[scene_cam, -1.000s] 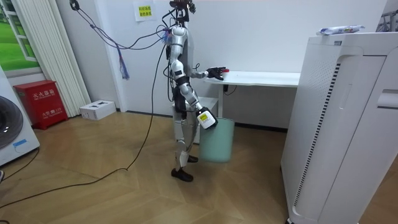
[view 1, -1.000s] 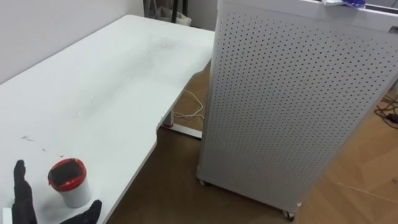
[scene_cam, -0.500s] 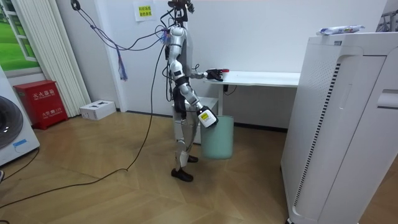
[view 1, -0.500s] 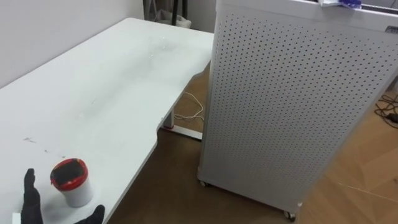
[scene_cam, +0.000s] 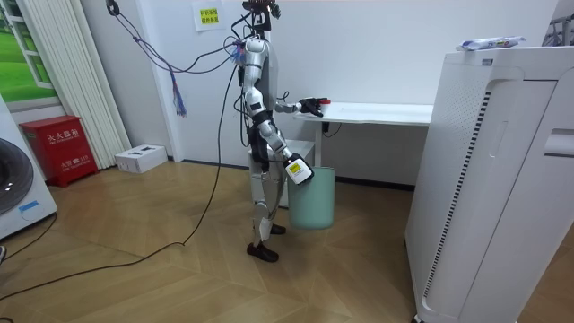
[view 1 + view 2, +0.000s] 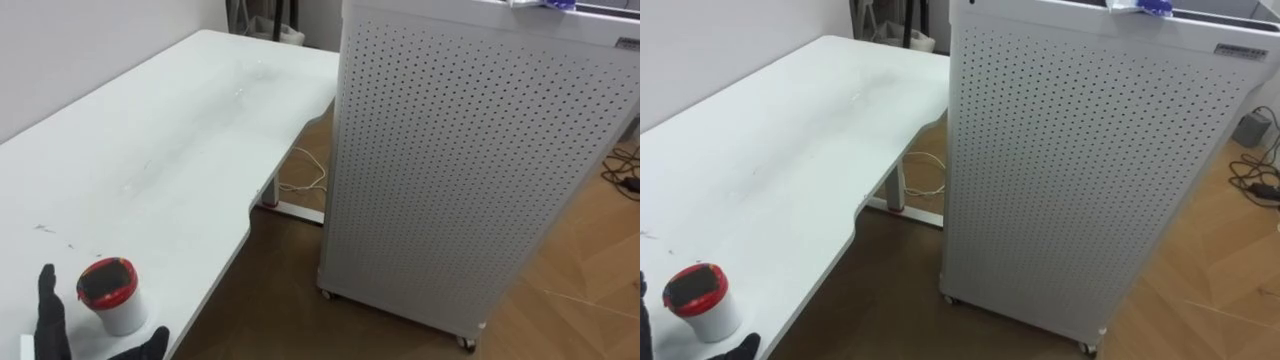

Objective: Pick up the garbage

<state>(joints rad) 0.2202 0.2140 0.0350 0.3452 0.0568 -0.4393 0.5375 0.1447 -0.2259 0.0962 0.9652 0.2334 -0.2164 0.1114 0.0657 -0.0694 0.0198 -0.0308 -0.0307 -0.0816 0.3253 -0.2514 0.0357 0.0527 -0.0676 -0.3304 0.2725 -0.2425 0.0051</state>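
Where the eye views look down over the work, we see one tall white perforated cabinet point(image 6: 450, 170) on castors, standing on the wood floor just beside one white table point(image 6: 180, 150). The room view adds what sits lower: one pale green bin point(image 5: 316, 199) held off the floor at the table's near end, close by the robot's legs, with the robot upright and facing the table. One white cup with a red lid point(image 6: 110, 295) stands upright near the table's front edge. Our left hand point(image 6: 48, 315) is spread wide around it, straight fingers on the cup's left and the thumb low on its right, holding nothing. Our right hand point(image 5: 295, 170) hangs by the hip, closed on the bin's rim.
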